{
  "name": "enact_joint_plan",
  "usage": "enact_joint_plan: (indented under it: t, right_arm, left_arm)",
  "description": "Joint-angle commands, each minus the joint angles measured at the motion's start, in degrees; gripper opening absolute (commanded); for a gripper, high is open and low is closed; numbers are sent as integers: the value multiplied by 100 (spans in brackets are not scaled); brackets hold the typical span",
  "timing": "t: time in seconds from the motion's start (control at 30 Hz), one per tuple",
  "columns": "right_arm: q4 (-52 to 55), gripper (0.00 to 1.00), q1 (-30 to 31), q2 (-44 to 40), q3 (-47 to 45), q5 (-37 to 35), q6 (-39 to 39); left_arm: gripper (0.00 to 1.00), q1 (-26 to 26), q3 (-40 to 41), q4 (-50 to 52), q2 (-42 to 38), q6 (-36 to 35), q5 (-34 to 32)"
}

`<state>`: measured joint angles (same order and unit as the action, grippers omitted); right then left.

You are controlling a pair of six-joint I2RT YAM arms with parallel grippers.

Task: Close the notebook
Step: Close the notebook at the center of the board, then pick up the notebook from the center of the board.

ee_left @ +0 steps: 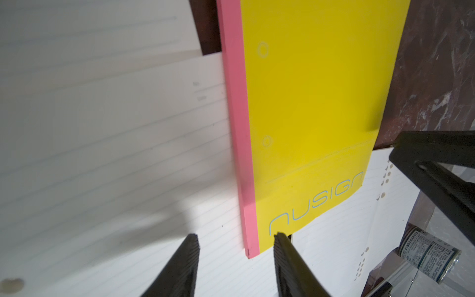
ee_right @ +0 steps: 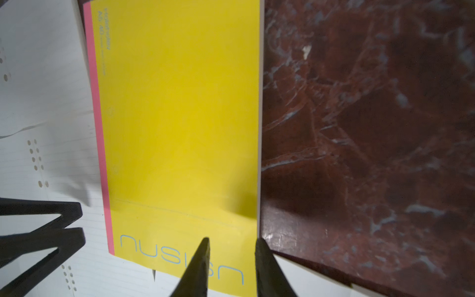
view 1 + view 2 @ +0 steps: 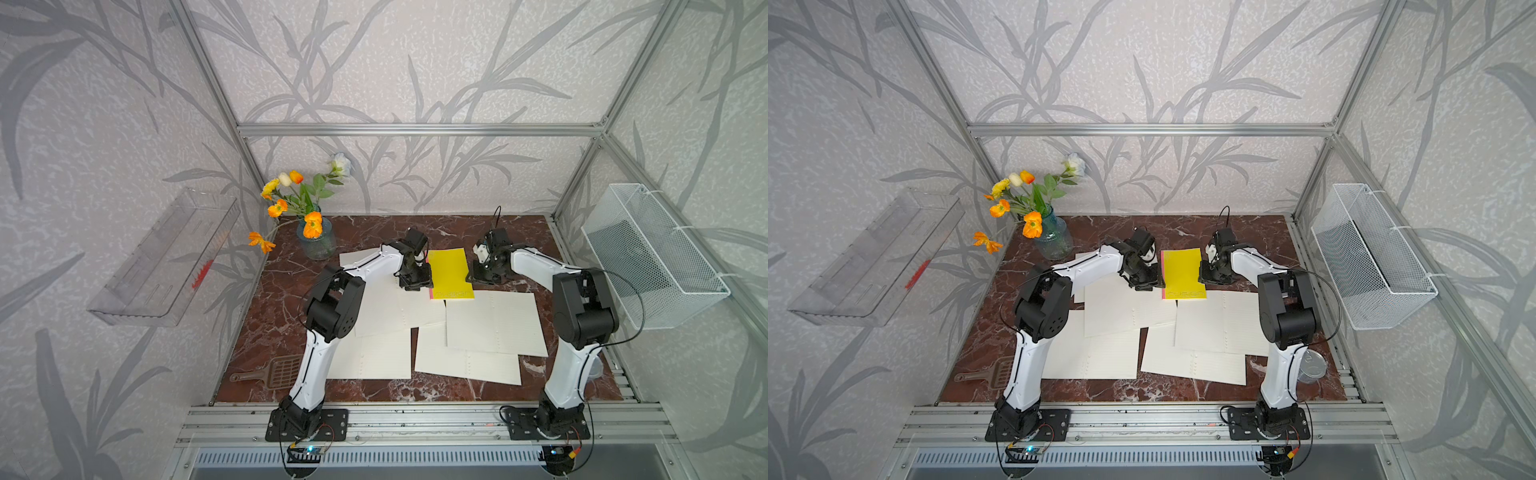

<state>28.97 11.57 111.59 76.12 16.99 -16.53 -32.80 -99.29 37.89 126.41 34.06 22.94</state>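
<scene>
- Yellow cover up, pink spine: in both top views the notebook (image 3: 451,272) (image 3: 1183,274) lies flat toward the back of the red marble table (image 3: 374,232). Its near end overlaps the loose sheets (image 3: 494,324). Its long axis runs from your base side toward the back wall.
- Same views: the left gripper (image 3: 415,282) sits just beside the spine and the right gripper (image 3: 482,276) just beside the free edge. The notebook lies between them, with both arms about equally near. Finger gaps are too small to read from up here.
- Left wrist: the notebook (image 1: 308,102) is right of centre in the view, spine side toward the left gripper (image 1: 236,235). Its fingers stand moderately apart and empty. The near spine corner shows in the gap just past the tips, sheets underneath. You can't tell if a tip touches it.
- Right wrist: the right gripper (image 2: 231,240) is drawn in narrow. One fingertip sits over the "nusign" print on the notebook (image 2: 180,128), the other at the free edge by the marble. Only a slit shows between them, with no lifted cover in it, so nothing looks held.
- Judgement: the cover looks down already, so you're at or near done. If it needs pressing flat, work the free edge. That side belongs to the right arm; the left can only brace the spine.
</scene>
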Motion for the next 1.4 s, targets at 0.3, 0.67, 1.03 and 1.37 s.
enact_joint_plan:
  t: [0.3, 0.67, 1.03, 1.37]
  right_arm:
    - [-14, 27, 47, 233, -31, -47, -28]
    - [-200, 26, 67, 256, -236, -12, -108]
    - [-371, 23, 196, 244, -496, 5, -192]
    - [-453, 22, 284, 273, -535, 56, -234]
  left_arm:
    - [48, -68, -213, -172, 270, 200, 237]
    - [49, -106, -306, -454, 498, 408, 510]
    - [48, -118, 745, -2267, 63, 1061, 805]
    - [47, -159, 1482, -3234, -332, 1243, 498]
